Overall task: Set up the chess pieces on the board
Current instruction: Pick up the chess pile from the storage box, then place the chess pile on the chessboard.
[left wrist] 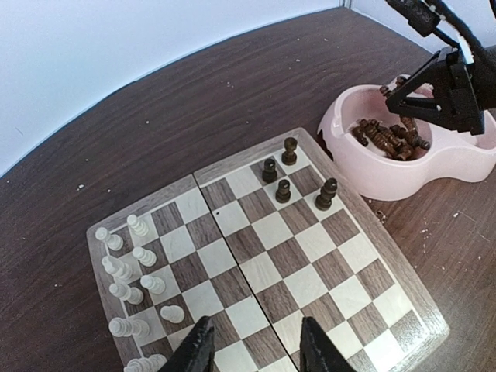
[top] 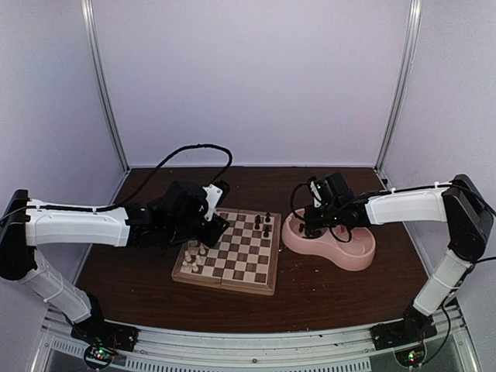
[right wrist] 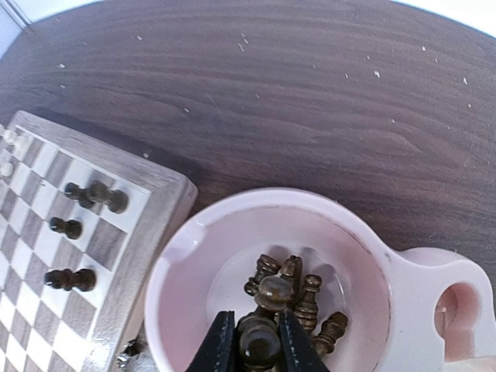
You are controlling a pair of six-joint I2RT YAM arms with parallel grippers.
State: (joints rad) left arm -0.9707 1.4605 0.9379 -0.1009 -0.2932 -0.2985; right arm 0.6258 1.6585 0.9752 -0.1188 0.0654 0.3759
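We see right gripper [right wrist: 255, 324] pinching a dark piece [right wrist: 260, 349] in the pink bowl [right wrist: 174, 267]; left gripper [left wrist: 256, 325] spread, empty, at the board [left wrist: 310, 280]'s left edge.

White arm shells [top: 77, 226], black joints [top: 466, 217], looping black cable [top: 194, 149]

The board [left wrist: 310, 271] is a square of light and dark brown checks with a tan rim, lying flat and open. Cream pieces [left wrist: 143, 256] stand crowded in its two end rows, and four dark pieces [left wrist: 283, 190] stand upright at the opposite end. More dark pieces [left wrist: 387, 138] lie heaped on their sides in the pink bowl [left wrist: 387, 182] just beside the board, one dark piece [right wrist: 260, 345] pinched in the right gripper [right wrist: 254, 332].
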